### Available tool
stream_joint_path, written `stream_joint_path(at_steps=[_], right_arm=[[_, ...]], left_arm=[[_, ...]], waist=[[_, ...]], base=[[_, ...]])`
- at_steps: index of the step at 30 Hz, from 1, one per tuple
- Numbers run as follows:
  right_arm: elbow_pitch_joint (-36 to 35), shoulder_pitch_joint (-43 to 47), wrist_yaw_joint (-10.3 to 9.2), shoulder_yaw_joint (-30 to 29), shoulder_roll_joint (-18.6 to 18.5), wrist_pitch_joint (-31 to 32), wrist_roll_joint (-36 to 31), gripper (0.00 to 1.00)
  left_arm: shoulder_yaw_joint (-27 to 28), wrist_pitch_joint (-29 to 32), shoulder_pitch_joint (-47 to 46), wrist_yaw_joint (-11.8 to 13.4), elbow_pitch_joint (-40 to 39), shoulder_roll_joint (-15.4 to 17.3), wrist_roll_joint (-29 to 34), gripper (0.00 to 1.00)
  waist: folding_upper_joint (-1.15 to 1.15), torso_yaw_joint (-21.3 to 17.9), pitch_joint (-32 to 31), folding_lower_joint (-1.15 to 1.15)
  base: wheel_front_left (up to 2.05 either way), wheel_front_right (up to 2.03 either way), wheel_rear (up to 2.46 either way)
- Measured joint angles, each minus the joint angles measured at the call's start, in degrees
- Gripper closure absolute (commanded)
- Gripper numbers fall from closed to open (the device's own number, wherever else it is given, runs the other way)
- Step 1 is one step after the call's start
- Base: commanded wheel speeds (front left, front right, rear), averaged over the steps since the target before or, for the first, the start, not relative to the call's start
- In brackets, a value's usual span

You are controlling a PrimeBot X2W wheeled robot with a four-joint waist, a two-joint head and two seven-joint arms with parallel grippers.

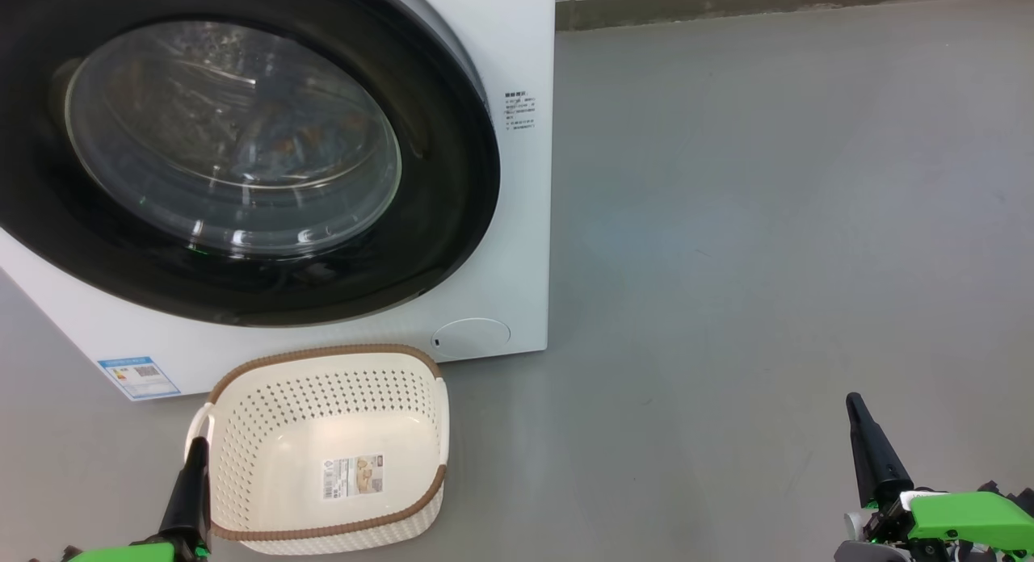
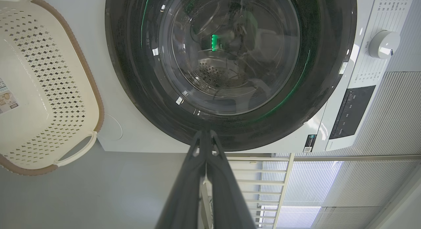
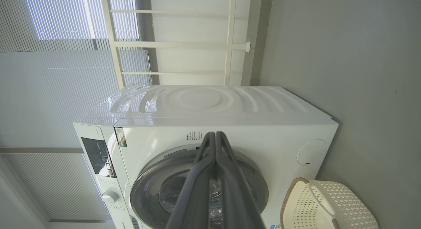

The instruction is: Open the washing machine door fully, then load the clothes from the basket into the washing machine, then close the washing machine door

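The washing machine (image 1: 525, 77) is a white front-loader. The washing machine door (image 1: 452, 190), with its black rim and clear glass bowl, lies shut against the front. Through the glass I make out blurred blue and orange-brown fabric, the clothes (image 1: 279, 146), inside the drum. On the floor in front stands the cream perforated basket (image 1: 323, 354), holding nothing but a paper label. My left gripper (image 1: 196, 449) is shut, raised at door height. My right gripper (image 1: 855, 404) is shut, far right over bare floor. The left wrist view shows the left gripper (image 2: 204, 133) pointing at the door (image 2: 315, 90).
Grey floor (image 1: 767, 223) stretches to the machine's right up to a wall base. A round cap (image 1: 472, 336) and a blue sticker (image 1: 139, 376) sit low on the machine's front. The control knob (image 2: 383, 44) is on the machine's front panel; window blinds and a white railing (image 3: 177, 44) lie behind the machine.
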Motion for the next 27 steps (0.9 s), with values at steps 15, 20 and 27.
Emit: stream_joint_path(at_steps=[15, 20, 27], right_arm=[[0.0, 0.0, 0.0, -0.1, 0.1, 0.3, 0.0, 1.0], [0.0, 0.0, 0.0, -0.2, 0.1, 0.5, 0.0, 1.0], [0.0, 0.0, 0.0, -0.2, 0.2, 0.5, 0.0, 1.0]], left_arm=[[0.4, 0.1, 0.0, 0.0, 0.0, -0.1, 0.0, 1.0], [0.5, 0.1, 0.0, 0.0, 0.0, -0.1, 0.0, 1.0], [0.5, 0.1, 0.0, 0.0, 0.0, -0.2, 0.1, 1.0]], waist=[[0.0, 0.0, 0.0, 0.0], [0.0, 0.0, 0.0, 0.0], [0.0, 0.0, 0.0, 0.0]], base=[[0.0, 0.0, 0.0], [0.0, 0.0, 0.0], [0.0, 0.0, 0.0]])
